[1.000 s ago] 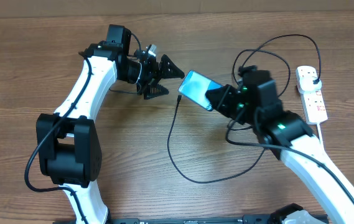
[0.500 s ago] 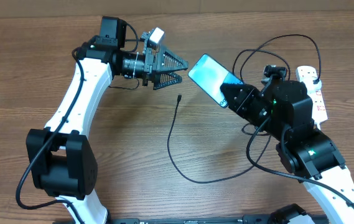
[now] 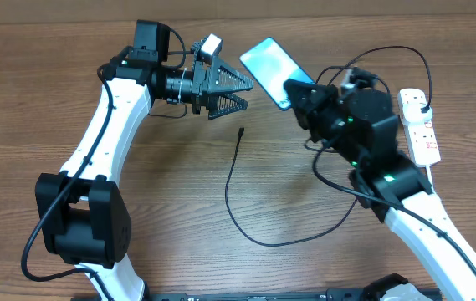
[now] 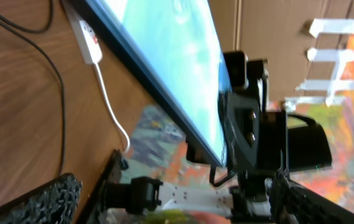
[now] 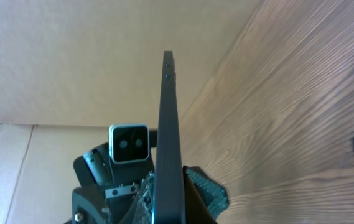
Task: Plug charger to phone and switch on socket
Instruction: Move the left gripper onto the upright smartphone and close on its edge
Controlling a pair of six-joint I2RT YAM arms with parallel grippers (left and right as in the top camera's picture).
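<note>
R gripper point(image 3: 298, 94) clamps phone point(image 3: 267, 65) mid-air; L gripper point(image 3: 246, 93) wide open, empty. Charger point(image 3: 231, 180) tip loose, unplugged; I reckon socket point(image 3: 418, 125) switch still to do.

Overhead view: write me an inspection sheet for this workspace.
Surface: wooden table.
Job's things: phone held off the table; charger with its tip lying unplugged on the wood; socket at the right side.
Clutter: nothing seen.
Tools: left tool open, beside the phone; right tool shut on the phone.
Cables: charger loops loosely; white cord leaves the socket.
Surroundings: cardboard wall.
</note>
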